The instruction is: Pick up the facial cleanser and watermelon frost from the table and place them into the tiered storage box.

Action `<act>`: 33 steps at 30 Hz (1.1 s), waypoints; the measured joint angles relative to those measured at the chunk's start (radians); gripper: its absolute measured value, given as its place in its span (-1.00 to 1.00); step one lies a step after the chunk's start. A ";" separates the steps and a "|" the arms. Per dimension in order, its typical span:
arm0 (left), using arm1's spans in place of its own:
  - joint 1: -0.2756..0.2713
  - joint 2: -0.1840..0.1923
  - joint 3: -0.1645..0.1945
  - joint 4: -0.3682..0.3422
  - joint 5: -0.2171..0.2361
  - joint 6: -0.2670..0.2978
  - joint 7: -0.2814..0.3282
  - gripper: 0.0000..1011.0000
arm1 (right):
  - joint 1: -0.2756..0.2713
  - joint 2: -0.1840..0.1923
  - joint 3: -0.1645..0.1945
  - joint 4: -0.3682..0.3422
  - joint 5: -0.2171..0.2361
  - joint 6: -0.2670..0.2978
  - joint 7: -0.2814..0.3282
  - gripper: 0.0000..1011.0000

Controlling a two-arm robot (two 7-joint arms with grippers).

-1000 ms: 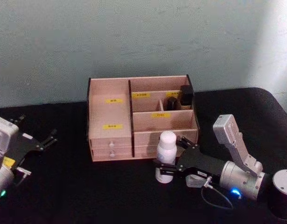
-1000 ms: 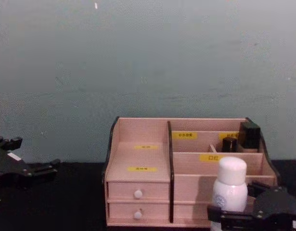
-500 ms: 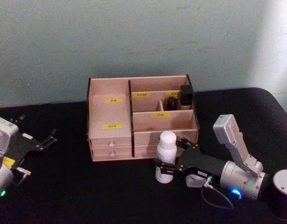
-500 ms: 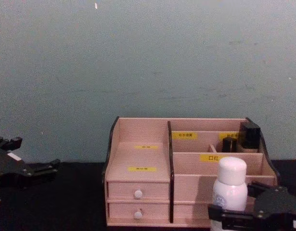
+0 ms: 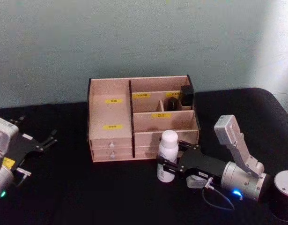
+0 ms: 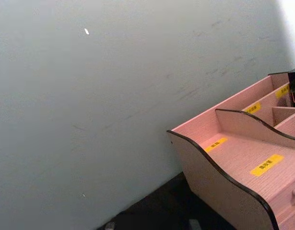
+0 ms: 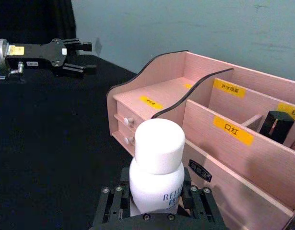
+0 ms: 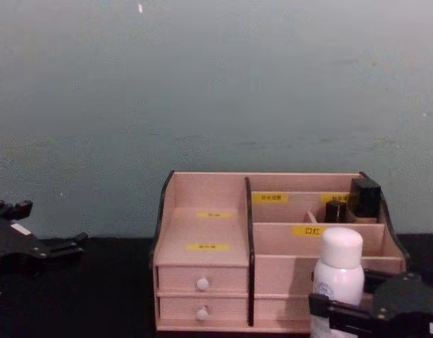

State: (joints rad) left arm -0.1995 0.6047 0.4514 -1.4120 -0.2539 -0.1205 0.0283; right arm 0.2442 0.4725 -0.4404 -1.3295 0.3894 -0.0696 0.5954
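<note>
The facial cleanser is a white bottle with a white cap, upright just in front of the tiered storage box, near its right half. My right gripper is shut on the bottle's lower body, as the right wrist view shows for bottle and box. The chest view has the bottle in the gripper before the box. Two small dark items stand in the box's back right compartments; I cannot tell if either is the watermelon frost. My left gripper rests open at far left.
The black table has free room left of and in front of the box. A grey-green wall stands close behind the box. The box's corner shows in the left wrist view. The open left gripper lies far across the table.
My right gripper has closed on the bottle. The left arm has stayed still.
</note>
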 joint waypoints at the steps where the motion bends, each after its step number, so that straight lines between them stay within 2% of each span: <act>1: 0.000 0.000 0.000 0.000 0.000 0.000 0.000 0.98 | 0.000 0.000 0.000 0.000 0.000 0.000 0.000 0.18; 19: 0.000 0.000 0.000 0.000 0.000 0.000 0.000 0.98 | -0.003 0.006 -0.001 -0.011 0.000 -0.005 0.003 0.18; 33: 0.000 0.000 0.000 0.000 0.000 0.000 0.000 0.98 | -0.012 0.037 0.011 -0.083 0.041 0.025 0.022 0.18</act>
State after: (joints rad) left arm -0.1995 0.6047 0.4514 -1.4120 -0.2539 -0.1205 0.0283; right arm 0.2321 0.5095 -0.4293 -1.4126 0.4307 -0.0445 0.6174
